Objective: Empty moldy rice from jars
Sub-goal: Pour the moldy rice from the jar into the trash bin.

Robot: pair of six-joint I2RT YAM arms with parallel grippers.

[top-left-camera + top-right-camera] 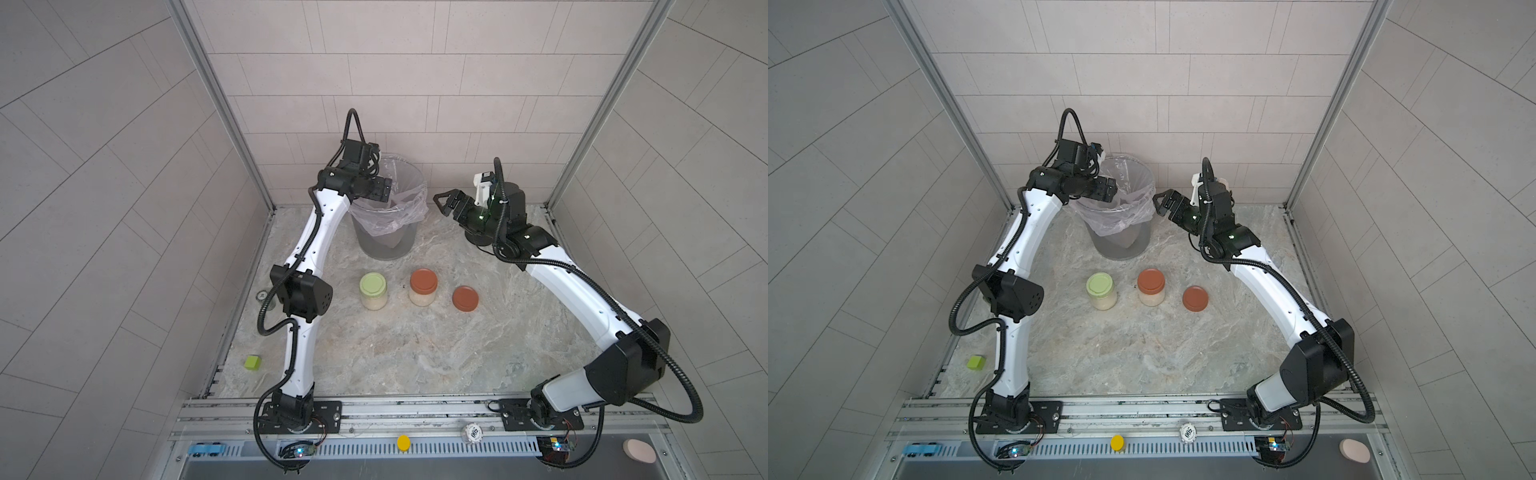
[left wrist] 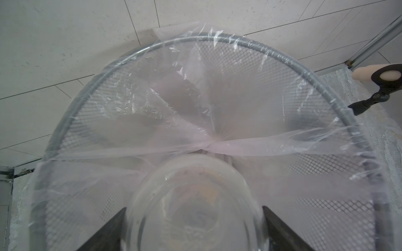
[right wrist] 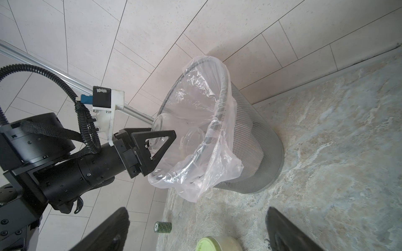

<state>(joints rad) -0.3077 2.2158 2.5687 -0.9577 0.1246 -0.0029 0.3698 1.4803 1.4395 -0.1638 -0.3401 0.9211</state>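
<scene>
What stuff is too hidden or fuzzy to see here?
- Held jar: left wrist view, too close and blurred; unclear if it's empty.
- Bin bottom: same view, crinkled liner hides it.
- Green-lidded jar: right wrist view, cut off by the edge.
- Small can: a top view, partly behind left arm.

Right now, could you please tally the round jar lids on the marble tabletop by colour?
Rust-red round screw lids: 2
Pale green round screw lid: 1
Total: 3
</scene>
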